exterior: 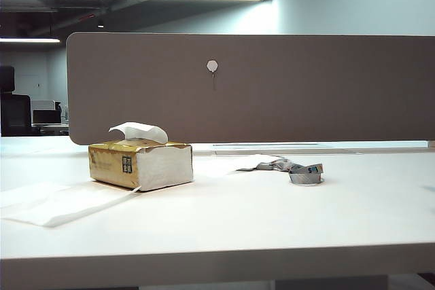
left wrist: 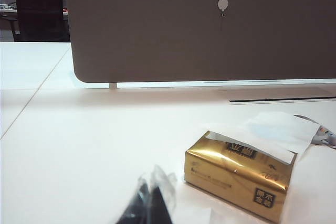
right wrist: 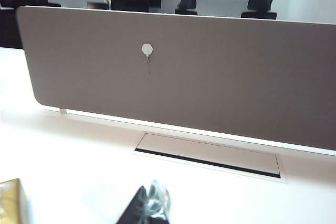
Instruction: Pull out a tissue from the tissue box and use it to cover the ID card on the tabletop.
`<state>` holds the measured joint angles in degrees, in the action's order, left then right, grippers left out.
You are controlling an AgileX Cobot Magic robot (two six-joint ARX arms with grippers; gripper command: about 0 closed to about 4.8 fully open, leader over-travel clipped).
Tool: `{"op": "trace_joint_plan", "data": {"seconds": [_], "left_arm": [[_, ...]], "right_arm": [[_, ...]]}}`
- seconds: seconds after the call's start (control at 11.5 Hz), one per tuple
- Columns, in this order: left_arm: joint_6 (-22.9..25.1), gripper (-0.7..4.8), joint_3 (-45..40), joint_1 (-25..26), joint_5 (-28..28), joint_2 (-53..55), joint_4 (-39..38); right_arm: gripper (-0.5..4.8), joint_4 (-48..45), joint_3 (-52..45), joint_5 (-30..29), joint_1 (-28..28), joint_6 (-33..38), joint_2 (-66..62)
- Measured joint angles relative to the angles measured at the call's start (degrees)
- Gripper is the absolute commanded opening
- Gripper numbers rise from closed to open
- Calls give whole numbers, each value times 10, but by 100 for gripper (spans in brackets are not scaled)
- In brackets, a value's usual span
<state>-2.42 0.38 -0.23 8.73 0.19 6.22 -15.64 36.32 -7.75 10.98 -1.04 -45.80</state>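
The gold tissue box (exterior: pixel 129 163) lies on the white tabletop (exterior: pixel 285 215) at the left, with a white tissue (exterior: pixel 139 131) standing out of its top. To its right a thin white tissue (exterior: pixel 228 165) lies flat, and the grey-blue lanyard (exterior: pixel 305 172) runs out from under it. The ID card is hidden. In the left wrist view my left gripper (left wrist: pixel 152 195) hangs shut and empty, short of the tissue box (left wrist: pixel 231 174). My right gripper (right wrist: pixel 151 203) is almost shut above bare table, with a corner of the tissue box (right wrist: pixel 10 200) off to one side. Neither gripper appears in the exterior view.
A long flat white sheet (exterior: pixel 61 203) lies on the table in front of the box at the left. A brown-grey partition panel (exterior: pixel 272 86) stands along the back. A cable slot cover (right wrist: pixel 210 155) sits in the table at its foot.
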Motion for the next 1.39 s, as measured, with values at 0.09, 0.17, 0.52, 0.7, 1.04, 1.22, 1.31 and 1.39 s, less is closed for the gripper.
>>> {"op": "trace_joint_plan", "data": {"seconds": [0.09,0.17,0.52,0.7,1.04,1.22,1.31,1.39], "left_arm": [[0,-6,0,0,0,0,0],[0,-6,0,0,-1,0,0],[0,-6,0,0,0,0,-1],[0,-6,0,0,1,0,0],[0,-6,0,0,2,0,0],[0,-6,0,0,2,0,-1],[0,-5,0,0,2,0,-1],[0,-6,0,0,2,0,-1]], "right_arm": [[-1,0,-18,0,0,3,25],[-1,-4,-39,0,0,8,60],[-1,61,-160,99,0,27,314],[-1,109,-275,110,0,28,455],[-1,113,-300,110,0,29,456],[-1,115,-309,110,0,29,456],[-1,115,-314,110,0,29,456],[-1,115,-328,110,0,29,456]]}}
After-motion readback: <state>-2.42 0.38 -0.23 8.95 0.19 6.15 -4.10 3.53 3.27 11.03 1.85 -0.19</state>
